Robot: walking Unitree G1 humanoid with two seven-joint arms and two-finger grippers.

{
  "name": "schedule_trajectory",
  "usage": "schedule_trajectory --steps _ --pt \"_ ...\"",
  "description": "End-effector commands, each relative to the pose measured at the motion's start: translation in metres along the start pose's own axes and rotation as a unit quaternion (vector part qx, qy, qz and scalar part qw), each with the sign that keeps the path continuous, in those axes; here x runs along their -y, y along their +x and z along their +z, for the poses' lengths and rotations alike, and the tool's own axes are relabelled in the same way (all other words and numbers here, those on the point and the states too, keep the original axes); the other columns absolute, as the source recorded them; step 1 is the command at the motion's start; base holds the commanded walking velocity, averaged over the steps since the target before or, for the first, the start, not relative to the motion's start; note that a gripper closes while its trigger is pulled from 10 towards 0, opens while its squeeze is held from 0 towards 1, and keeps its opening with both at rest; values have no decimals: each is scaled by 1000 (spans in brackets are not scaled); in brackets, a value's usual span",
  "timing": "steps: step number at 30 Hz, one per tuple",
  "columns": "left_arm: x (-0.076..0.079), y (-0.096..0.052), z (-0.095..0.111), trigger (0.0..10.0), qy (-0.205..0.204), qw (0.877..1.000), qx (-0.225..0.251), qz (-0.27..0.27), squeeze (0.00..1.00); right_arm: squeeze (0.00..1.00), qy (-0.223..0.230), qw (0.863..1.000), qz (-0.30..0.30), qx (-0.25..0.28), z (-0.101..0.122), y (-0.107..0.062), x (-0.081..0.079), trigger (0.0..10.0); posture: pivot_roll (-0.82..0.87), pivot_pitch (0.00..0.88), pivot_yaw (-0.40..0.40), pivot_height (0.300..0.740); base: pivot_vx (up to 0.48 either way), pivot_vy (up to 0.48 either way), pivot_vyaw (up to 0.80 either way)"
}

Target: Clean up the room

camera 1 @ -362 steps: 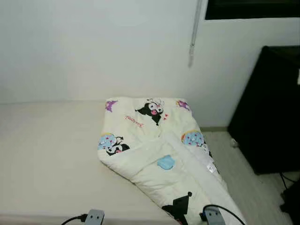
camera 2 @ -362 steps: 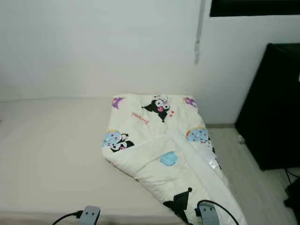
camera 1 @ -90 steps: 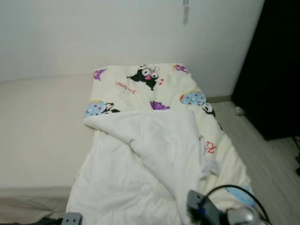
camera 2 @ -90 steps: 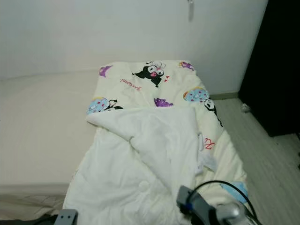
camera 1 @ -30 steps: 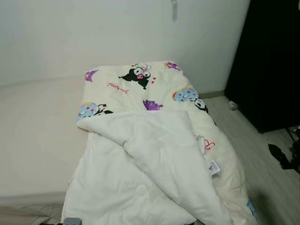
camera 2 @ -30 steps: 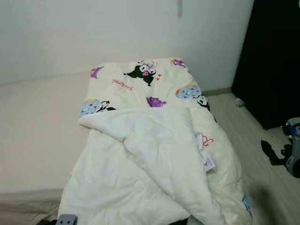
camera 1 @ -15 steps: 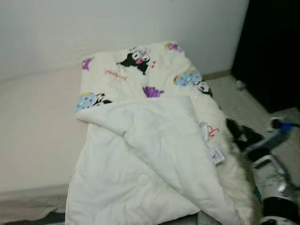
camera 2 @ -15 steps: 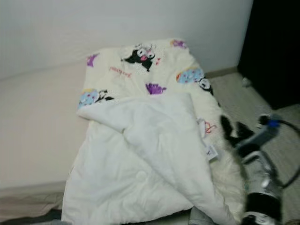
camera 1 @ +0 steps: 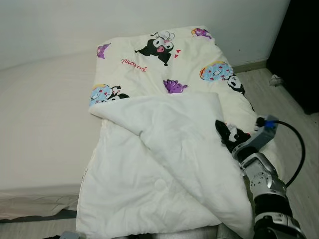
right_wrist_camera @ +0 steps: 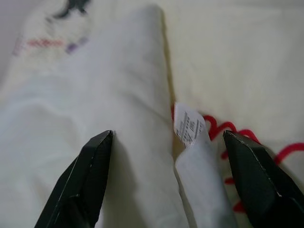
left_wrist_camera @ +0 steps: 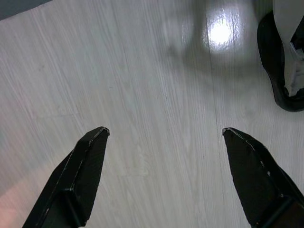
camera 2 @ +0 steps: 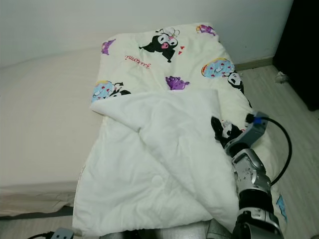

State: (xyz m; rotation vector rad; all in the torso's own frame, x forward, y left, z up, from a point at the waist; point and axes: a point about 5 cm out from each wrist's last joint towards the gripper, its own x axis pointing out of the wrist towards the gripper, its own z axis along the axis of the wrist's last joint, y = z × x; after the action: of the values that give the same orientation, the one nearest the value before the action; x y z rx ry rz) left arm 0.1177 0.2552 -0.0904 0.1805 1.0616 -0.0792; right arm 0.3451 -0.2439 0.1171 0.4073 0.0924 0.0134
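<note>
- Bed (camera 1: 35,129): bare cream mattress on the left, against the wall. Nothing lies on that half, so the covering has likely yet to be spread over it.
- Left tool (left_wrist_camera: 161,175): hangs idle over pale wooden floor (left_wrist_camera: 142,71), fingers spread wide, nothing between them. A dark shoe-like shape sits at the edge of the left wrist view; cannot tell what it is.
- Quilt (camera 1: 164,64): cartoon-printed, lying on the bed's right half, far end near the wall. Its near part is folded back on the diagonal, plain white underside (camera 1: 164,164) up, the lower edge drooping off the bed's near side.
- Right tool (camera 2: 222,130): reaching in over the folded flap's right edge, fingers apart, gripping nothing. A care label (right_wrist_camera: 188,124) and the flap's edge sit between them, over red printed lettering.
- Judgement: placed to pinch that edge and pull the flap flat.
</note>
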Motion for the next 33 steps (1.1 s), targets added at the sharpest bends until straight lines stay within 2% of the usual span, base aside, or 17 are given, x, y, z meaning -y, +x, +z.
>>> schedule_trajectory --steps 1,7,8,9,10,11,12,13,16,26,29,30,33 --pt "-12 -6 -13 10000 11 1000 -21 10 0 0 -2 1000 -9 -25 -13 0 -2 10000 46 290 216 485 0 0 0" --pt "-11 -6 -13 10000 13 1000 -21 9 0 0 -1 999 -5 -36 -19 0 -6 10000 33 286 211 485 0 0 0" --pt "-10 -6 -13 10000 14 1000 -22 8 0 0 -1 999 9 -33 -21 0 -10 10000 30 283 210 485 0 0 0" --pt "-9 -5 -12 10000 16 1000 -22 6 0 0 -2 999 35 -24 -22 -1 -17 3882 26 280 209 485 0 0 0" --pt "-9 -5 -12 10000 16 1000 -22 6 0 0 -2 999 35 -24 -22 -1 -17 3882 26 280 209 485 0 0 0" --pt "-6 -4 -11 10000 17 1000 -21 3 0 0 -5 996 83 -11 -22 -3 -29 0 19 271 204 485 0 0 0" --pt "-4 -3 -10 10000 18 1000 -20 1 0 0 -8 993 115 -1 -23 -4 -37 0 19 271 204 485 0 0 0" --pt "-4 -3 -10 10000 18 1000 -20 1 0 0 -8 993 115 -1 -23 -4 -37 0 19 271 204 485 0 0 0" --pt "1 0 -4 10000 16 1000 -15 -3 0 0 -32 986 163 14 -19 -8 -52 0 -7 246 192 485 0 0 0" --pt "13 6 6 10000 9 1000 -9 -9 0 0 -43 981 182 55 2 -13 -51 0 -47 212 176 485 0 0 0" --pt "20 8 8 10000 4 1000 -12 -11 0 0 -80 966 244 37 -2 -21 -66 0 -74 181 157 485 0 0 0" --pt "20 8 8 10000 4 1000 -12 -11 0 0 -80 966 244 37 -2 -21 -66 0 -74 181 157 485 0 0 0" --pt "21 8 8 10000 -3 1000 -14 -7 0 0 -120 941 316 -16 -21 -32 -87 0 -80 175 151 485 0 0 0"
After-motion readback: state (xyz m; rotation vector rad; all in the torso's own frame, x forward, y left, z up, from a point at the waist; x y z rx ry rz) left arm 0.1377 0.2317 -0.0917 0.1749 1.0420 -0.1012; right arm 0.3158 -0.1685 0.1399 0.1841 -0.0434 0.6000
